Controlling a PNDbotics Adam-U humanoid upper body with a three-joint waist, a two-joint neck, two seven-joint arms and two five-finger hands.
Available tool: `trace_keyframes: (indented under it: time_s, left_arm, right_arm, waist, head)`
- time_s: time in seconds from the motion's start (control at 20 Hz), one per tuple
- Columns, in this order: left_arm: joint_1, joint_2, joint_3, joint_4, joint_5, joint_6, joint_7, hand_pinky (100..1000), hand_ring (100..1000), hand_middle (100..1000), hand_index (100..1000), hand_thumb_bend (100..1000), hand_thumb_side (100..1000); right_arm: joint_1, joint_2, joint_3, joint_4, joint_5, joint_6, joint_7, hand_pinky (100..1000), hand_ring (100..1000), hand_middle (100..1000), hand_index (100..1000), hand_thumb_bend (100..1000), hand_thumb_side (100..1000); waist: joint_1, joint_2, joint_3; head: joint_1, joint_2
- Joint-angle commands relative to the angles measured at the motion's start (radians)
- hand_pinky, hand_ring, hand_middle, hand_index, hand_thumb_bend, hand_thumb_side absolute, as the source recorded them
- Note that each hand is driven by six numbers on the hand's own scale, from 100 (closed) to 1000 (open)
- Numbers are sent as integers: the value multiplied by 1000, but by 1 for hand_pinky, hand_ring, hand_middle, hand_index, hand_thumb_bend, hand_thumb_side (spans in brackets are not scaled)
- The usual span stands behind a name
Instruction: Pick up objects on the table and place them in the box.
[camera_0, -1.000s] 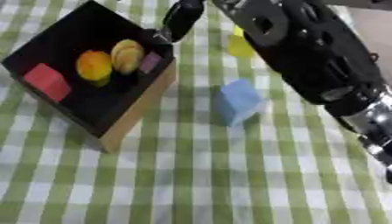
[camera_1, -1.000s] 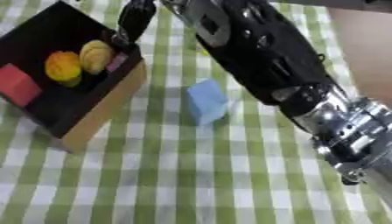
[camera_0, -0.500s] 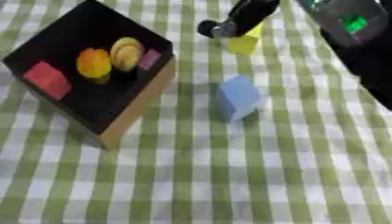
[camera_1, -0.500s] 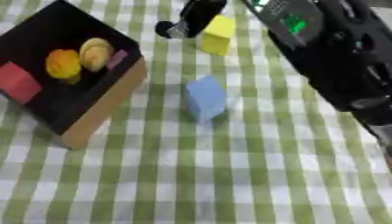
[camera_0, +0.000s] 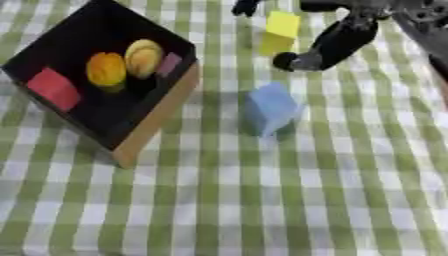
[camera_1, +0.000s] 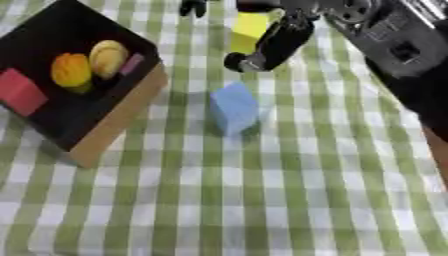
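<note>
Right hand (camera_0: 337, 37) at upper right of frame, fingers spread well above yellow block (camera_0: 280, 31), not yet closed. Block sits at top centre, right of the box (camera_0: 157, 125). Likely light, rigid, flat-faced; best pinched across opposite sides.

Pretty even, bright light, no glare on the checked cloth (camera_0: 262, 200). Whole thing's soft and blurry, with the right hand (camera_1: 271, 40) smeared worst. The blue block (camera_0: 269, 107) throws a short faint shadow toward the near side.
</note>
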Motion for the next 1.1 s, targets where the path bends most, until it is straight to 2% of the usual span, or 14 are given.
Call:
trace_keyframes:
  time_s: [0.05,0.4,0.55,0.8,1.1]
  left_arm:
    - [-7,26,13,-15,0,2,1,790,795,764,814,373,679]
    - [-7,24,12,-15,1,3,0,790,795,764,814,370,681]
    - [-9,22,12,-15,2,4,0,789,795,765,814,368,682]
    - [-12,17,9,-15,4,5,-2,789,795,764,814,365,684]
    - [-14,12,8,-15,6,5,-3,788,795,764,813,363,686]
  right_arm:
    - [7,-51,-18,-30,-23,-5,21,848,863,742,894,317,112]
    - [46,-69,-27,-20,-51,-20,33,856,873,753,901,298,189]
    - [60,-75,-30,-21,-50,-23,30,857,878,761,904,305,256]
    - [75,-73,-19,-8,14,-29,13,857,885,778,907,351,346]
    - [87,-59,-2,40,65,-52,5,859,890,784,910,348,376]
  waist:
    - [7,-17,2]
    - [6,-12,9]
    - [4,-10,10]
    - [2,-6,17]
    - [-1,1,21]
  head:
    - [2,9]
    - [6,18]
    - [9,18]
    - [12,17]
    - [19,15]
